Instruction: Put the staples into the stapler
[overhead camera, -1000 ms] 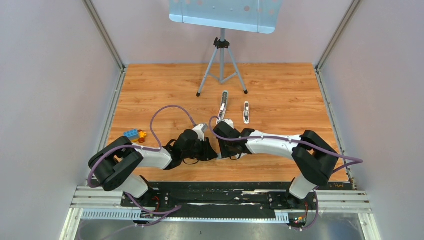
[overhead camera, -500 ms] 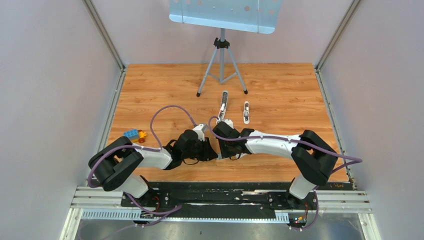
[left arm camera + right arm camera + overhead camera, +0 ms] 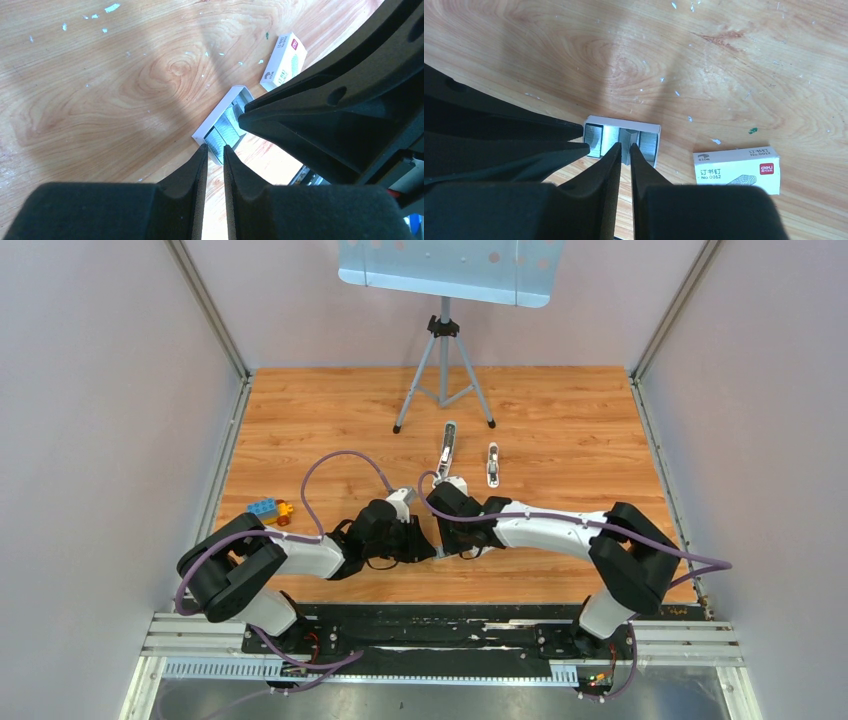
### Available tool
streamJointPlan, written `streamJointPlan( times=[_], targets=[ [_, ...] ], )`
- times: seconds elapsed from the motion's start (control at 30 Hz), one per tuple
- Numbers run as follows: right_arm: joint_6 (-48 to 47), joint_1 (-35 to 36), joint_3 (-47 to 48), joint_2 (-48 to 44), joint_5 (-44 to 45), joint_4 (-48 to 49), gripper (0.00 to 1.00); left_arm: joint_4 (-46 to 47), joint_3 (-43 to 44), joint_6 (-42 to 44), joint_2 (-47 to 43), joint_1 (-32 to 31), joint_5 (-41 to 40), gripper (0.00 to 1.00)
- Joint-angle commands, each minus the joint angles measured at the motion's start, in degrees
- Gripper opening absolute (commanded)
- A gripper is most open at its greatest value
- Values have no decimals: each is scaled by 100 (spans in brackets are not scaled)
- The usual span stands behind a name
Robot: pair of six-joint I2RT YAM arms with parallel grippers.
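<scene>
Where the staples lie: the staples (image 3: 649,142), flat grey metallic blocks of joined wire, sit in a small open white cardboard tray (image 3: 621,120) at the centre of the right wrist view, on the scuffed wood-grain table (image 3: 574,50).
Stapler: the slim light grey-blue stapler (image 3: 447,452) lies at the upper middle of the top view, well apart from the tray and untouched; a small whitish piece just to its right is too small to identify.
Carton: a small white staple carton with a reddish mark (image 3: 736,167) lies at the lower right of the right wrist view, near the tray but apart from it.
Right gripper: the right gripper (image 3: 624,146) has its jaws drawn almost together astride a grey strip in the tray; whether they actually pinch it, I cannot tell.
Left gripper: the left gripper (image 3: 215,150) has its jaws nearly together at the tray's near edge; whether they clamp the wall, I cannot tell.
Step in hand: likely lifting one block out while the tray is steadied.
Risks: the light tray may rise with the block if unsecured; a hard squeeze could snap the strip; the crowded fingers of the two arms could knock each other.
</scene>
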Motion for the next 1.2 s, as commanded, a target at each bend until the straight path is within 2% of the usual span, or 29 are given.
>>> streamJointPlan(
  times=[0.0,0.7,1.17],
  targets=[
    [-51,92,126,-177,88,-266,15,95,-8,7,56,-65,10,20],
    [-176,94,253,63,242,-389,27,36,37,38,49,-65,-34,20],
    [-155,92,185,304,302,-297,26,73,11,29,23,-65,-38,20]
  ],
)
